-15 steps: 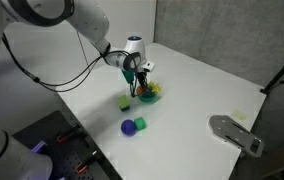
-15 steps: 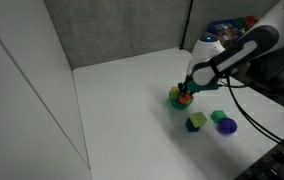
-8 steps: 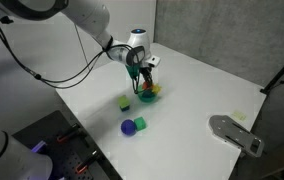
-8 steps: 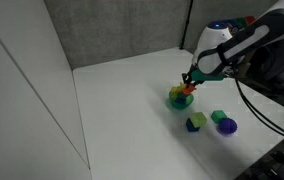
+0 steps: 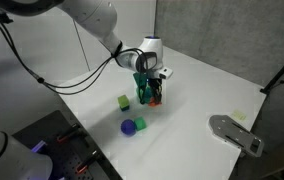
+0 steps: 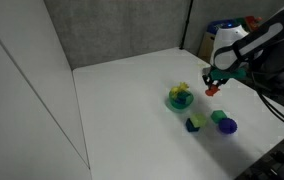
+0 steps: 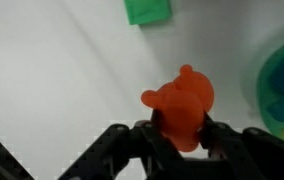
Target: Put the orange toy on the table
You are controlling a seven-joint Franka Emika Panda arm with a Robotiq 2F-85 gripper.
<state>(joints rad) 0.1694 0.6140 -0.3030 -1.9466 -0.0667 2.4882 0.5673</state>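
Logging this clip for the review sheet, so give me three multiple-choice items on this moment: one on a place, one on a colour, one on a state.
1. Where is the orange toy relative to the green bowl?
A inside it
B outside it, held in the claw
C under it

2. What colour is the ball on the table?
A purple
B white
C black

3. How does the claw stand?
A open and empty
B shut on the orange toy
C out of sight

Key:
1 B, since an exterior view shows the toy beside the bowl, not in it.
2 A, since it reads purple in both exterior views.
3 B, since the wrist view shows both fingers pressed against the toy.
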